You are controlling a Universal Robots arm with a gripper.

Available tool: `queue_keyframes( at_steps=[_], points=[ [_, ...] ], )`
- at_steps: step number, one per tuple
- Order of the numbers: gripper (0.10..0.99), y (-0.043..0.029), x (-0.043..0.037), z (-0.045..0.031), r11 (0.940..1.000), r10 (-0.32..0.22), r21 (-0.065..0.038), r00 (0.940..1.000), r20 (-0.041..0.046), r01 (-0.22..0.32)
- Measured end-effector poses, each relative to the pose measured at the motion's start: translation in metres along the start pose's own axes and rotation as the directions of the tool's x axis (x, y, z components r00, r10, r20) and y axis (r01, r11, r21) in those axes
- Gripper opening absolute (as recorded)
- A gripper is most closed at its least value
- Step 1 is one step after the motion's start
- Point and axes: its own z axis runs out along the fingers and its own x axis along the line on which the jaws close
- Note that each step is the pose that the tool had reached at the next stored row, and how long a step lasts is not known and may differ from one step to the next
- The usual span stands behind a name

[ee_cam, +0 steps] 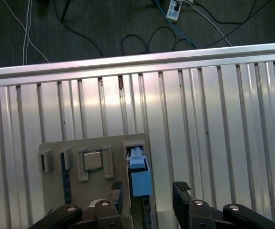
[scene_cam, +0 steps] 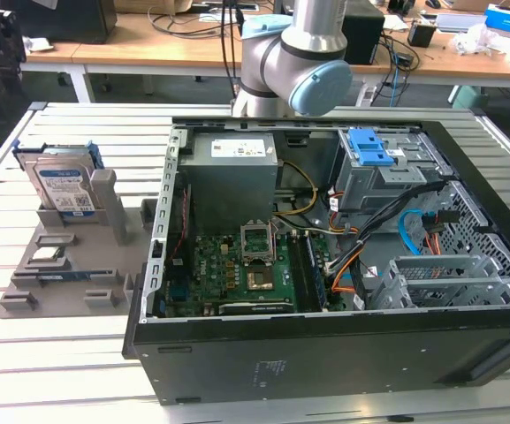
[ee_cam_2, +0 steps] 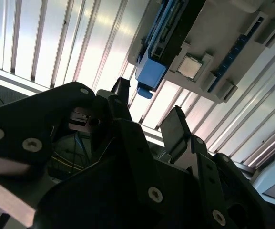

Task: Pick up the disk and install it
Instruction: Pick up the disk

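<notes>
While the gripper (ee_cam: pixel 148 192) hangs above the slatted table (ee_cam: pixel 232 119) with its fingers (ee_cam: pixel 181 190) spread wide and nothing pinched between them, the disk (ee_cam: pixel 139 177) lines up with that gap in the first wrist view. Its blue carrier end shows between the two tips but lies beyond them, untouched. Over to the exterior view: the disk stands on edge, label facing out, slotted into the grey holder (scene_cam: pixel 69 274) on the table, at the exterior view's left of the open computer case (scene_cam: pixel 325 353). The holder sits just beside the case wall. A small square processor chip (ee_cam: pixel 92 161) lies flat in its own pocket of the holder, just beside the disk's slot. The robot arm (scene_cam: pixel 299 53) rises behind the case, and the drive cage (scene_cam: pixel 374 172) inside has its blue latch on top
</notes>
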Motion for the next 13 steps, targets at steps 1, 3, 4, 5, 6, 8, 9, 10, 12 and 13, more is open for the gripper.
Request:
queue_keyframes(
  at_steps=[1,3,4,5,6,8,9,10,12,13],
  points=[
    [0.541,-0.0001,0.0000,0.0005,1.0000,0.000,0.000,1.0000,0.0000,0.000],
    [0.541,-0.0002,0.0000,0.0015,1.0000,0.000,0.000,1.0000,0.0001,0.000],
    [0.541,-0.0003,0.0000,0.0020,1.0000,0.000,0.000,1.0000,0.0000,0.000],
    [0.541,-0.0004,0.0000,0.0024,1.0000,0.000,0.000,1.0000,0.0001,0.000],
    [0.541,-0.0005,0.0000,0.0028,1.0000,0.000,0.000,1.0000,0.0001,0.000],
    [0.541,-0.0006,0.0000,0.0037,1.0000,0.000,0.000,1.0000,-0.0003,0.000],
    [0.541,-0.0007,-0.0001,0.0042,1.0000,0.000,0.000,1.0000,-0.0004,0.000],
    [0.541,-0.0008,-0.0001,0.0047,1.0000,0.000,0.000,1.0000,-0.0006,0.000],
    [0.541,-0.0010,-0.0002,0.0070,1.0000,0.000,0.000,1.0000,-0.0012,0.000],
    [0.541,-0.0011,-0.0002,0.0077,1.0000,0.000,0.000,1.0000,-0.0014,0.000]
  ],
)
